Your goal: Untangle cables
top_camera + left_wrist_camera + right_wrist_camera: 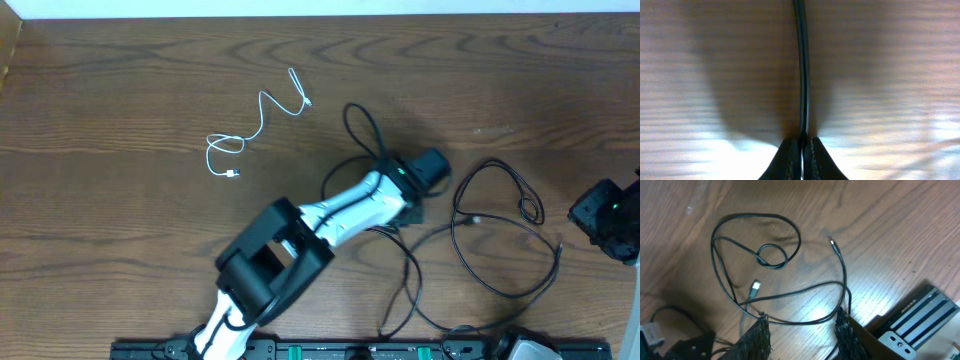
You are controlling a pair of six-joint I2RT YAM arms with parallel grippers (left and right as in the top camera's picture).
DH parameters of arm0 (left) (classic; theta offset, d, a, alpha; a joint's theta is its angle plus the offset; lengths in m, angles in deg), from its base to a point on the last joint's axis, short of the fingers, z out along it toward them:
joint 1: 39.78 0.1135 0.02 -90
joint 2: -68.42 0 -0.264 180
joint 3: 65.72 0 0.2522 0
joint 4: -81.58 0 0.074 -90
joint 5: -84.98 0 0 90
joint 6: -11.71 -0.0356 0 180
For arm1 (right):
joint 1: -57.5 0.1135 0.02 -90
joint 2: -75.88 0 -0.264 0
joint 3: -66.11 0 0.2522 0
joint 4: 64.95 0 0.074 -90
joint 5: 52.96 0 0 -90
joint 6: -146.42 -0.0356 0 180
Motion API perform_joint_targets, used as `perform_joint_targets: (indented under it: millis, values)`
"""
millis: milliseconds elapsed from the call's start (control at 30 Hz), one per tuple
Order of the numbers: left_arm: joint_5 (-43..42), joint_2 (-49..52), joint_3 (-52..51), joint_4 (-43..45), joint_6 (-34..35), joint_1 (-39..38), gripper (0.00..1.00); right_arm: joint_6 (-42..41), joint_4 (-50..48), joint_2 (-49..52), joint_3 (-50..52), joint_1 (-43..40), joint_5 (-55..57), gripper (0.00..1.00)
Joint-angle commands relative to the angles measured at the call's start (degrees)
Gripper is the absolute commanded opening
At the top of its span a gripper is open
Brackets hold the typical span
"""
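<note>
Left wrist view shows the left gripper (802,150) clenched on a black cable (803,75), which runs straight toward 12 o'clock from the pinched fingertips across the wooden counter (700,75). In the overhead view that gripper (425,170) sits near the middle of the counter, and the arm's own wire curls into a small loop (352,118) at its 10 o'clock.

The white cable (261,105) lies by itself farther out at 10 o'clock, well apart from every black strand, so it looks already freed. A looped black cable (458,235) sprawls at 4 o'clock of the left gripper. Whether it crosses the held cable underneath the arm cannot be told.

The right gripper (610,215) is at the counter's 3 o'clock edge. Its wrist view shows the fingers (760,335) released, spread apart with nothing between them, above the looped black cable (756,215), whose silver USB plug (755,287) and small end plug (832,242) both lie loose.

The step in hand appears to be separating the black cables, with the grasp just made. Next, the left arm likely needs to draw its cable toward 9 o'clock, slowly, watching that the neighbouring loops do not drag along.
</note>
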Motion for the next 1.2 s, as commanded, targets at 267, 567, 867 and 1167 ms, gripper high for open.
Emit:
perform_joint_targets:
  millis: [267,567,867,1167]
  values:
    - [3.8,-19.4,-2.4,-2.4,-16.6,12.1,0.08,-4.2,-0.3,-0.1,0.5,-0.2,-10.2,0.38]
    - [3.8,-33.3,-2.4,-1.6,-16.7,18.1,0.08,-4.2,-0.2,-0.1,0.6,-0.1,-10.2,0.43]
    - [3.8,-39.7,-2.1,5.1,-25.4,18.9,0.08,-4.2,-0.2,0.0,1.4,-0.1,-10.2,0.45]
    - [3.8,-40.4,-1.3,6.9,-26.0,21.1,0.07,-4.1,-0.2,0.0,3.1,-0.1,-10.2,0.5]
